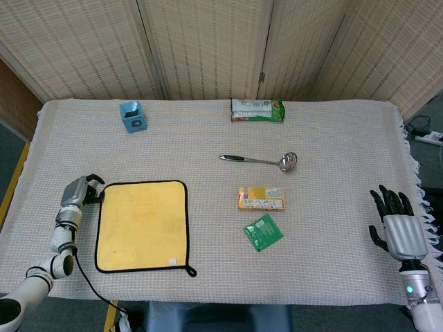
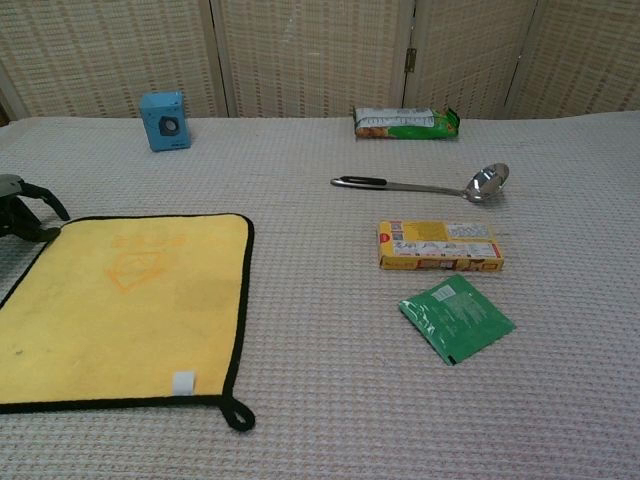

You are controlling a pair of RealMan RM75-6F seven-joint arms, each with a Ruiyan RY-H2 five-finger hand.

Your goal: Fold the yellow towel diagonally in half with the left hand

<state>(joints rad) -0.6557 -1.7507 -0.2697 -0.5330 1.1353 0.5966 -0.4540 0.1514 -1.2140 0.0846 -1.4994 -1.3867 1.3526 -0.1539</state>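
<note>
The yellow towel [image 1: 142, 226] lies flat and unfolded on the left front area of the bench [image 1: 332, 131], which is covered with a pale woven cloth. The towel is square, bordered in black piping, with a black hanging loop [image 2: 238, 415] at its front right corner and a small white tag [image 2: 183, 381] just inside the front edge. A faint orange emblem [image 2: 135, 262] marks its far half.

The left hand [image 1: 78, 191] rests at the towel's far left corner, dark fingers [image 2: 40, 200] curled downward, tips touching or just beside the black edge; whether they grip the cloth cannot be determined. The right hand [image 1: 396, 225] is at the right edge of the bench, well apart from the towel, fingers spread, holding nothing.
</note>
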